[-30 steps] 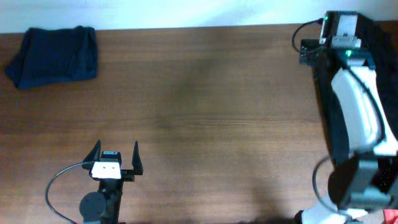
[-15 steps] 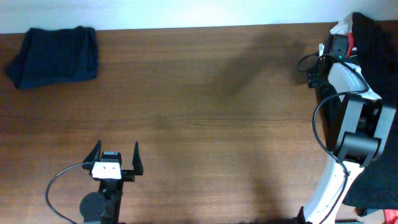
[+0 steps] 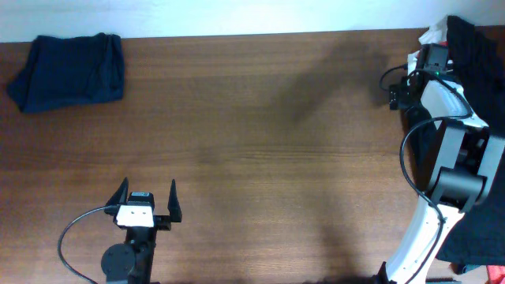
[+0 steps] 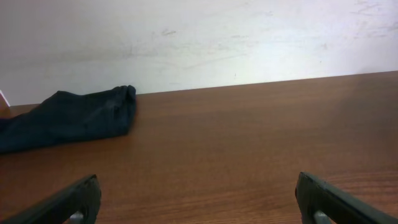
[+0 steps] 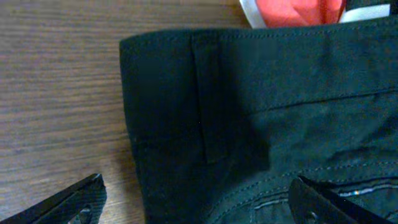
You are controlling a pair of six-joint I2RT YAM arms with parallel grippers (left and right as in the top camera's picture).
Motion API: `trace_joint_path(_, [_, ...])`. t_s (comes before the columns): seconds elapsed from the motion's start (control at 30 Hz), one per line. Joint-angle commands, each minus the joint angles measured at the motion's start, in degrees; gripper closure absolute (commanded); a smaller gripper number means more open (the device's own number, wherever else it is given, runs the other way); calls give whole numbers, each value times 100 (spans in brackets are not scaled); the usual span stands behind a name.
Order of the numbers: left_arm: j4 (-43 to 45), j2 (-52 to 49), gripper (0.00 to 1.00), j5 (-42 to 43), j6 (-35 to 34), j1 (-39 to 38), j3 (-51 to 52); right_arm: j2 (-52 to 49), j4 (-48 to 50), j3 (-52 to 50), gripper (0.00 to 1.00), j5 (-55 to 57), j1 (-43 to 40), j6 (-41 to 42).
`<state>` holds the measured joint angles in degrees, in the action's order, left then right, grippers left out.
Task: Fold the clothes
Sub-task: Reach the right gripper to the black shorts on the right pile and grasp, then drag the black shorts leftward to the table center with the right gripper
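A folded dark navy garment [image 3: 69,71] lies at the table's far left corner; it also shows in the left wrist view [image 4: 68,118]. A pile of black clothes [image 3: 473,55] sits at the right edge, with a red-and-white piece [image 3: 442,35] behind it. In the right wrist view the black garment [image 5: 261,118] fills most of the frame, with bare table at the left, and the red-and-white piece [image 5: 292,11] shows at the top. My right gripper [image 5: 199,202] is open just above the black garment's edge. My left gripper [image 3: 147,199] is open and empty near the front left, its fingers showing in the left wrist view [image 4: 199,199].
The brown wooden table [image 3: 252,142] stretches between the two arms. The right arm's white links and cables [image 3: 442,158] run along the right edge. A pale wall [image 4: 199,37] stands behind the table.
The right arm came down from above the clothes pile to the clothes at the far right corner, then settled there. The left arm has not moved.
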<state>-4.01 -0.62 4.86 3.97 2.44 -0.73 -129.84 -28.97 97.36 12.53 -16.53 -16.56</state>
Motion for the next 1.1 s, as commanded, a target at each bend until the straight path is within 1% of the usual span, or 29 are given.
trace_joint_path(0.0, [-17,33,1,0,87,39,22,-369,61,101,4,-393,-46,-125])
trace_joint_path(0.03, [-17,33,1,0,87,39,22,-428,114,101,6,-372,-48,-122])
trace_joint_path(0.07, [-17,33,1,0,87,39,22,-459,184,101,20,-219,-61,-120])
trace_joint_path(0.1, [-17,33,1,0,87,39,22,-459,225,101,47,-136,-94,-122])
trace_joint_path(0.13, [-17,33,1,0,85,39,22,-459,234,101,59,-138,-129,-122])
trace_joint_path(0.17, [-17,33,1,0,87,39,22,-459,216,101,80,-144,-190,-118])
trace_joint_path(0.23, [-17,33,1,0,85,39,22,-457,177,105,96,-140,-201,22])
trace_joint_path(0.3, [-17,33,0,0,85,39,22,-380,76,190,96,-144,-201,553])
trace_joint_path(0.37, [-17,33,1,0,85,39,22,-42,-122,369,96,-160,-201,962])
trace_joint_path(0.4, [-17,33,1,0,87,39,22,153,-192,424,96,-170,-201,1036])
trace_joint_path(0.43, [-17,33,1,0,85,39,22,605,-256,433,96,-205,-153,1067])
trace_joint_path(0.47, [-17,33,1,0,87,39,22,846,-313,435,96,-251,-96,1067])
trace_joint_path(0.53, [-17,33,0,0,87,39,22,1414,-413,435,96,-546,131,1069])
trace_joint_path(0.57, [-17,33,1,0,87,39,22,1838,-494,435,96,-549,431,1067])
trace_joint_path(0.63, [-17,33,1,0,87,39,22,2155,-546,435,96,-649,785,1062])
trace_joint_path(0.73, [-17,33,1,0,85,39,22,2402,-599,433,96,-1534,1932,1062])
trace_joint_path(0.77, [-17,33,1,0,87,39,22,2369,-590,433,96,-1676,2142,1060])
trace_joint_path(0.93, [-17,33,1,-2,87,39,22,1864,-225,433,96,-3058,4017,1008])
trace_joint_path(1.0, [-17,33,1,-2,87,39,22,1652,-44,433,96,-3119,4900,1152])
trace_joint_path(1.07, [-17,33,0,0,85,39,22,1631,-15,433,96,-3045,5460,1189])
